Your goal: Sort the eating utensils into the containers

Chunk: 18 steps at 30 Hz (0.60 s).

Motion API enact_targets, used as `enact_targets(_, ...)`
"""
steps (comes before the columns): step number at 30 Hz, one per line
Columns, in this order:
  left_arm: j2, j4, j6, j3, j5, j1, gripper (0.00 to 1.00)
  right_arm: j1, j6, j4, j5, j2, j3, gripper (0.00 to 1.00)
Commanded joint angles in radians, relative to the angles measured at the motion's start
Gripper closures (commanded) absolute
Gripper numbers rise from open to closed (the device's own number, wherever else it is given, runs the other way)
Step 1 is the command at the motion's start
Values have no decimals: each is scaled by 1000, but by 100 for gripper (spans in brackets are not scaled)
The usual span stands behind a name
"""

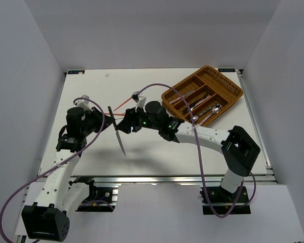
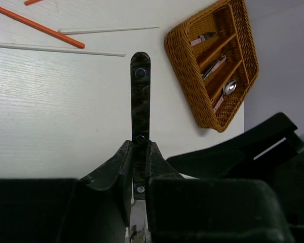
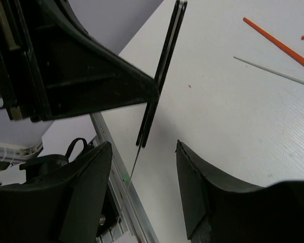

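We see the dark-handled knife held between the two arms, our left hand clamped on its handle, our right hand just beside it with fingers spread apart, while chopsticks lie on the worktop and the wicker tray sits at its far right corner.

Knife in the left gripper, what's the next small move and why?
Probably close the right gripper on the knife: its open fingers flank the blade, the left gripper clamps the handle, and the wicker tray lies on the right arm's side.
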Motion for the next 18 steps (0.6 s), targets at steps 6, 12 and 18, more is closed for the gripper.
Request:
enact_targets(6,-19,47,-14,20,84,-9,100,4,17,9,-22,96,141,47)
enact_targets(12,-19,80,-35,11,105,-9,100,10,17,-10,-54,136,190,62)
enact_targets(18,-16,-1,19,61,49,-9,2,-10,38,-34,-13,139,193,100)
